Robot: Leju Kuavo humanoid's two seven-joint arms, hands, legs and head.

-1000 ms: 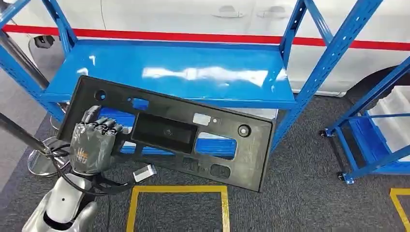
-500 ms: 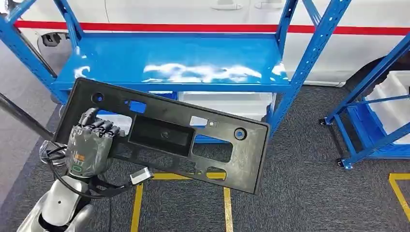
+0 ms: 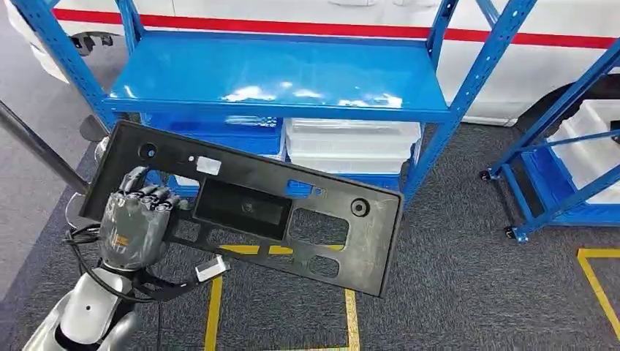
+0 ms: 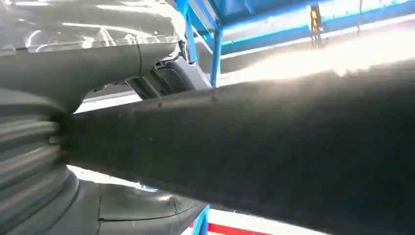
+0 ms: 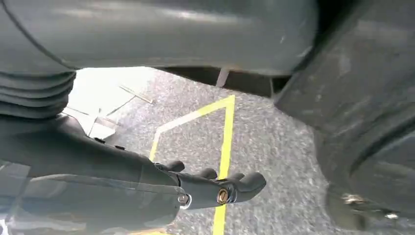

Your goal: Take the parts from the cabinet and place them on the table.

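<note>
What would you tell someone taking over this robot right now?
Left hand: grips the left end of the black panel, holding it tilted in the air in front of the blue rack.
Right hand: holds nothing, fingers curled, hanging over the grey carpet and a yellow floor line.
Done: the panel is off the rack.
Left: carry it to the table and set it down. White bins sit on the rack's lower level.

Panel [image 3: 248,208] black, matte. Shelving rack [image 3: 281,77] glossy blue. Below rack: carpet [image 3: 453,285] dark grey speckled, yellow tape lines [image 3: 351,318].
</note>
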